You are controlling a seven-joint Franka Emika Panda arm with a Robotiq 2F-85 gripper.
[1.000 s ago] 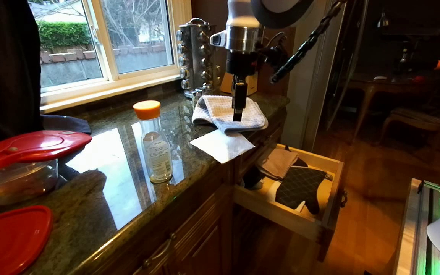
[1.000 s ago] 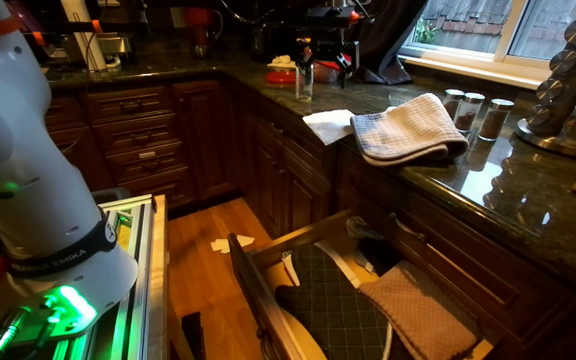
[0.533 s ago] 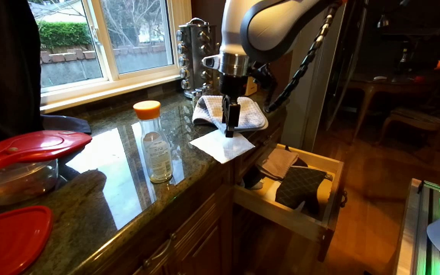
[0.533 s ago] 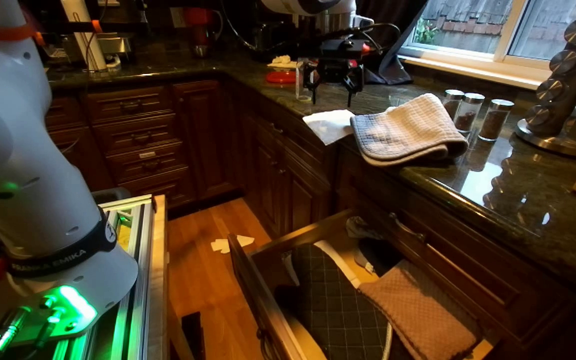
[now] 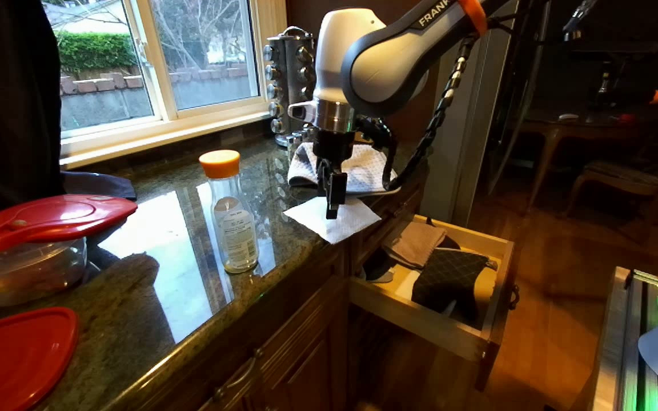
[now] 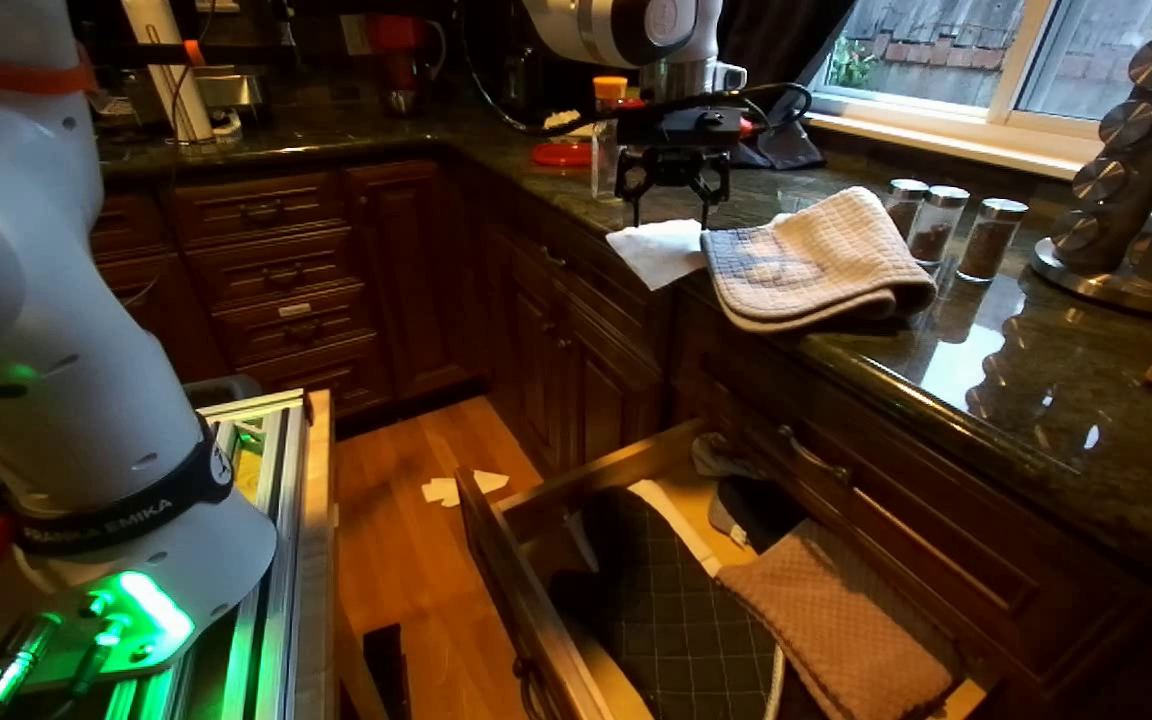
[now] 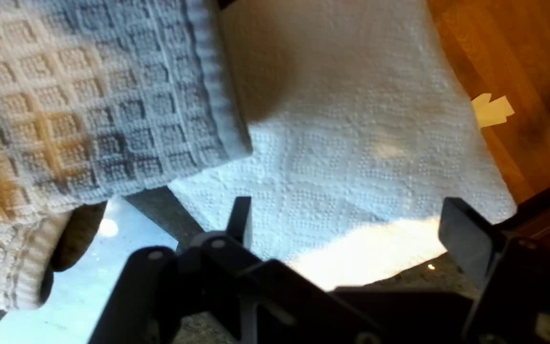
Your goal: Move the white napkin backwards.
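Observation:
The white napkin (image 5: 354,218) lies flat at the counter's front edge in both exterior views (image 6: 658,254), one corner reaching over the edge. It fills the middle of the wrist view (image 7: 351,148). The thicker rumpled cloth (image 5: 368,170) lies beside it and overlaps one side of it, as the wrist view shows (image 7: 93,95). My gripper (image 5: 332,216) points straight down over the napkin. Its two fingers are wide apart with nothing between them, seen in an exterior view (image 6: 671,220) and in the wrist view (image 7: 349,210). Whether the tips touch the napkin I cannot tell.
A glass bottle with an orange cap (image 5: 232,222) stands on the counter near the napkin. An open drawer (image 5: 432,319) with mitts and cloths juts out below. Spice jars (image 6: 941,225) stand behind the cloth. A red-lidded bowl (image 5: 49,225) is farther along.
My gripper has come down and moved from above the cloth to above the napkin, towards the bottle. The napkin and the cloth have not moved.

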